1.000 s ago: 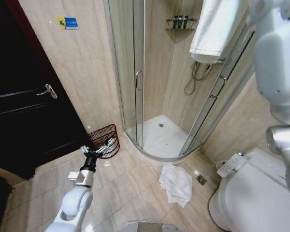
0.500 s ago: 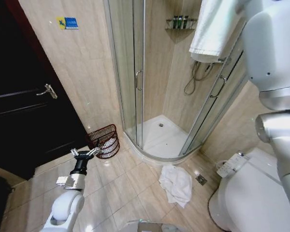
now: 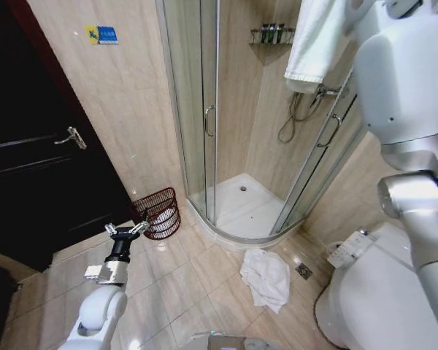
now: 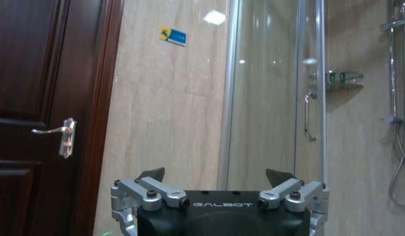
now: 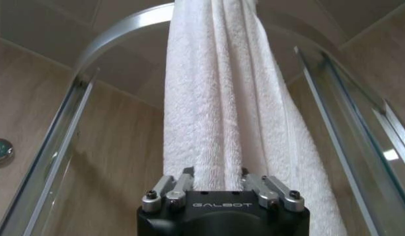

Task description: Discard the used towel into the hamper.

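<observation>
High on the right, over the top rail of the shower stall (image 3: 226, 109), a white towel (image 3: 314, 40) hangs in long folds, and the right tool (image 5: 217, 173) is pressed together on a bunch of that cloth, seen from just below in the right wrist view. The right arm rises past the near right edge of the head view, above the toilet (image 3: 383, 292).

Low on the left, the left tool (image 3: 127, 231) is held out over the tiled floor (image 3: 182, 292) with its fingers (image 4: 151, 174) spread wide and nothing between them. It points toward the beige wall (image 3: 124, 109) between the dark door (image 3: 36, 153) and the glass stall.

The hamper (image 3: 156, 212), a dark reddish wire basket, stands on the floor against that wall, beside the stall's left edge and just beyond the left tool, apart from it. Something pale lies inside it; what it is cannot be told.

A second white towel (image 3: 266, 277) lies crumpled on the floor before the stall's curved step, well to the right of the hamper and near the toilet.
</observation>
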Available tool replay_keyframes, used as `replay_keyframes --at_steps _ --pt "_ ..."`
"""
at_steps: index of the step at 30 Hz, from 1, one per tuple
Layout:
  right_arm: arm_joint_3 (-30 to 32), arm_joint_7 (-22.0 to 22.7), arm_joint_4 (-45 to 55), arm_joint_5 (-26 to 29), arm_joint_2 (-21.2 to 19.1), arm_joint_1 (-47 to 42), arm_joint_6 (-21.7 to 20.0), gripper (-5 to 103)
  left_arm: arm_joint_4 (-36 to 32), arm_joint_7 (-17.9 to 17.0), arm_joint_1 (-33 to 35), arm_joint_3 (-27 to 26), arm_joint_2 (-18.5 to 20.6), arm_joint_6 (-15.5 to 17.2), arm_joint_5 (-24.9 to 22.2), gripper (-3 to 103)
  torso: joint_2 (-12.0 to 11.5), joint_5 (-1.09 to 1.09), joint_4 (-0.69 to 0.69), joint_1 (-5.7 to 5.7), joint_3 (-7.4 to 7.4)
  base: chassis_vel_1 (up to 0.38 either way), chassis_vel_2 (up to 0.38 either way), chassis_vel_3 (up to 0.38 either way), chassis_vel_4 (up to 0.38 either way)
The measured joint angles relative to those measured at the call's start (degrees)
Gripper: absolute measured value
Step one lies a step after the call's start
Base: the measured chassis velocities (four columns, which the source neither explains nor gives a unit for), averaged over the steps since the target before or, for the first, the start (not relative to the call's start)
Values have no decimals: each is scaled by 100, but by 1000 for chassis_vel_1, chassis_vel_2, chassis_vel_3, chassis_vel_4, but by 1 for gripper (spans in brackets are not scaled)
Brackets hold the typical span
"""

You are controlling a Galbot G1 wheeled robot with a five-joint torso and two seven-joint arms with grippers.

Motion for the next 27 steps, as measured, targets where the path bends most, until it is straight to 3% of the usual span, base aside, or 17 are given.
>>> replay_keyframes --at_steps 1,4,5,7,18,27 --pt "23 0 -17 -14 28 -17 4 25 5 -14 -17 3 11 0 2 100 0 0 0 0 0 0 0 0 0" --pt "45 3 -34 -30 50 -28 6 25 14 -35 -31 4 16 0 6 100 0 0 0 0 0 0 0 0 0" --pt "79 10 -52 -55 80 -50 12 14 29 -68 -45 3 23 0 13 100 0 -1 0 0 0 0 0 0 0" --pt "91 30 -34 -62 82 -106 17 7 37 -83 -30 -16 35 -6 14 100 0 -1 0 -1 -1 0 0 0 0" --pt "87 174 357 -3 -77 -453 6 4 37 -86 60 -72 73 -87 10 100 0 -1 0 -1 -1 0 0 0 0" --pt "48 196 1003 228 -489 -1164 -25 4 48 -83 93 -70 70 -124 10 100 0 0 0 -2 -2 0 0 0 0"
